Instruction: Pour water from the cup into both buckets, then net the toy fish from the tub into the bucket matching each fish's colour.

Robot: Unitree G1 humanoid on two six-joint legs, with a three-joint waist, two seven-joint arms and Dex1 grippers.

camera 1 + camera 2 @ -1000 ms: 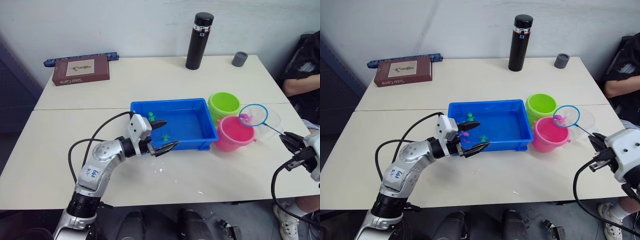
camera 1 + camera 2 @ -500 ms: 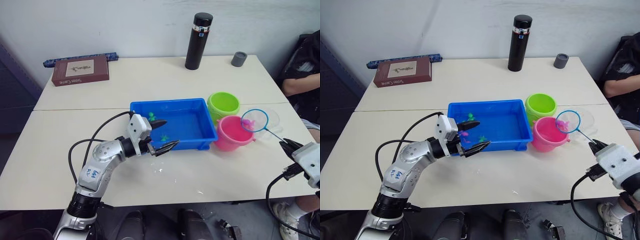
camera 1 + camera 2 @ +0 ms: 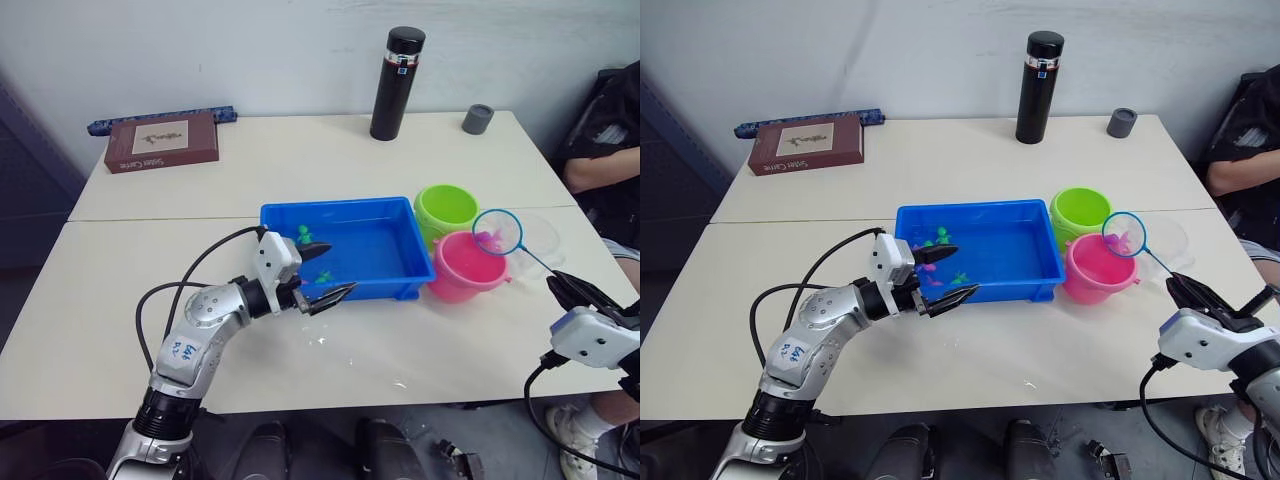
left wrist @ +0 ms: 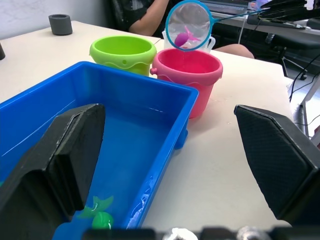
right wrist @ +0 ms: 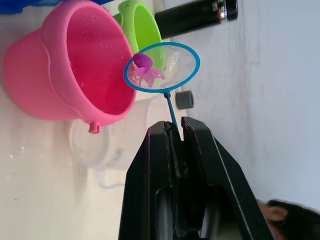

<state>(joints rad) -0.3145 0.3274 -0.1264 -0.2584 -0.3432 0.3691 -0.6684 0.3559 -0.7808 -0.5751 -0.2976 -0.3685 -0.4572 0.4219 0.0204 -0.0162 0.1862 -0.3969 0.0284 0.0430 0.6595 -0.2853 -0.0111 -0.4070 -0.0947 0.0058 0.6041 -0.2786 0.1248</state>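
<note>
The counter [image 3: 300, 160] carries the blue tub [image 3: 385, 250] near its middle, with the lime green bucket [image 3: 447, 208] and the pink bucket [image 3: 468, 265] touching one another just off the tub's end toward the counter's right edge, and the clear cup [image 3: 540, 238] just beyond the pink bucket on that side. The net [image 3: 498, 231], its thin handle running back toward the counter's front right corner, is held with its hoop over the far rim of the pink bucket, a pink fish [image 4: 183, 37] lying in the mesh; a tip toward the tub side is judged to be what the release calls for. The right gripper [image 5: 175, 131], the nearer arm, has its jaws pressed together on the handle. The left gripper [image 3: 322, 272] hangs at the tub's front left corner, jaws spread wide and holding nothing, above green fish [image 4: 98, 216] left in the tub.
</note>
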